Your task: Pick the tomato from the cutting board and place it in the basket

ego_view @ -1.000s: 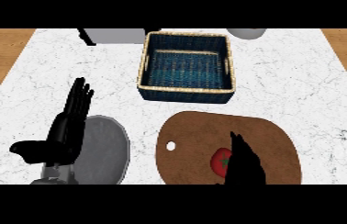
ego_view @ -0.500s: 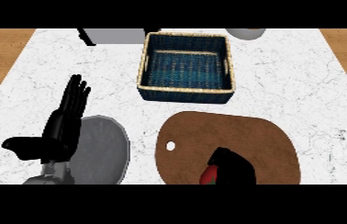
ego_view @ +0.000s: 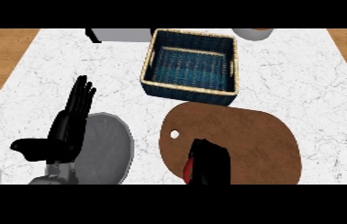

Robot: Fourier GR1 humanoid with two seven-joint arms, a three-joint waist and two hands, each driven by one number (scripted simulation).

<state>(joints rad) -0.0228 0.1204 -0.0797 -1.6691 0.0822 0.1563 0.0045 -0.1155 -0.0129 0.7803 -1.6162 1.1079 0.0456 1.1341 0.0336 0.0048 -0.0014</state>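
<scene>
A: Where is the tomato (ego_view: 187,169)?

B: Low on the cutting board (ego_view: 251,136), near its front edge. Only a thin red sliver shows, along the left side of the right hand (ego_view: 209,162). The rest is hidden under that hand.

A: State of the right hand's fingers?

B: Curled down over the tomato, closed round it. The hand covers it from above, so I cannot tell whether the tomato touches the board or is lifted off it.

A: The left hand (ego_view: 68,124)?

B: At the left of the view, resting. Fingers straight, pressed side by side, pointing away from the robot; thumb stuck out to the left. Holds nothing. Its forearm lies over the left edge of a grey plate (ego_view: 105,147).

A: Layout of the counter (ego_view: 298,81)?

B: White marbled top. Brown rounded board in the lower right, with a small white hole near its left edge. The grey plate lies just left of the board, apart from it. The basket (ego_view: 193,67) stands behind the board, a dark blue weave with a pale rim, square, nothing visible inside. Its front wall is just beside the board's far edge.

A: Anything else?

B: A grey box-like object (ego_view: 122,34) at the top edge left of the basket, and a pale round object (ego_view: 252,33) at the top right, both cut off by the frame.
</scene>
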